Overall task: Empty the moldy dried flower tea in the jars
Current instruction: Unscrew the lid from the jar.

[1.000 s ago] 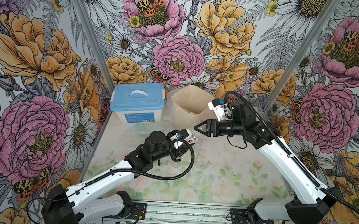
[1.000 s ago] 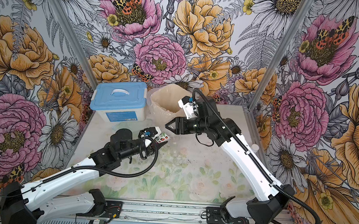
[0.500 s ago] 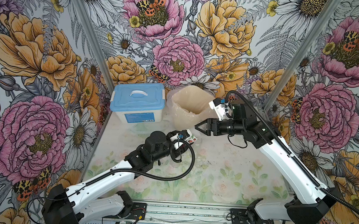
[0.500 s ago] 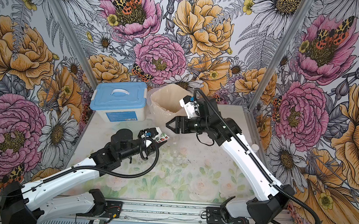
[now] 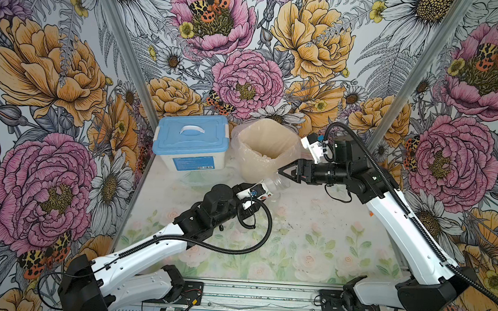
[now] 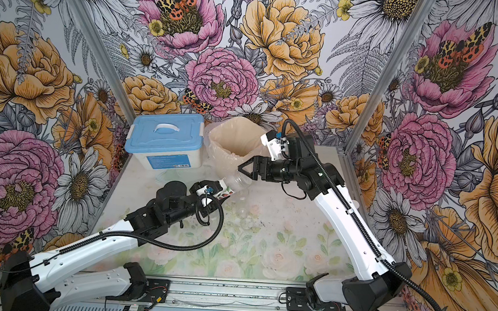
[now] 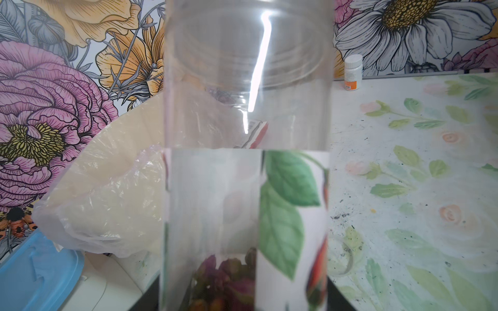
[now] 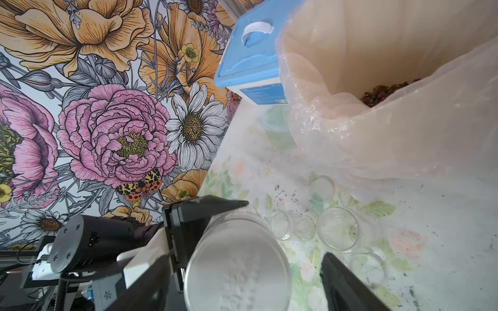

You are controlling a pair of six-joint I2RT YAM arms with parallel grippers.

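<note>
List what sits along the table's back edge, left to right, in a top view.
From the left: blue-lidded storage box → plastic-lined bin → right arm's black wrist.

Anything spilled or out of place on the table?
Yes: dark crumbs, likely tea, are scattered over the tabletop in front of the lined bin, near the clear round lids lying there. Nothing looks broken.

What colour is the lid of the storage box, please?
The lid is light blue, with a white handle. It shows best in a top view.
</note>
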